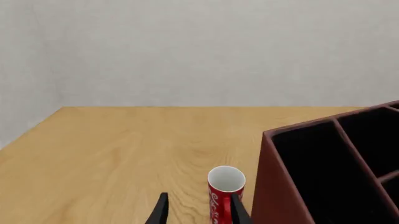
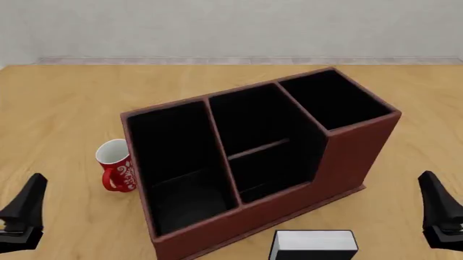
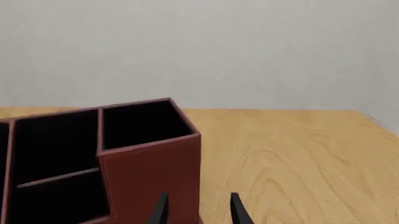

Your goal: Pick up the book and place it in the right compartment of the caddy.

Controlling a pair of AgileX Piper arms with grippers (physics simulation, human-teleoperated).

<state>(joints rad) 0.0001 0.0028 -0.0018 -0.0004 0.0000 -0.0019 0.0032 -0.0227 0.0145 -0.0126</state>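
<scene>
Left gripper (image 2: pixel 21 214) and right gripper (image 2: pixel 441 214) low, jaws parted, empty

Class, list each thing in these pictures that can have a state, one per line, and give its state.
Book: on the table in front of the caddy, white page edge showing, not gripped.
Caddy: upright, nothing seen in its compartments.
Right compartment: no book in it.
Mug: upright, left of the caddy.
Left gripper: open, holding nothing.
Right gripper: open, holding nothing.
</scene>
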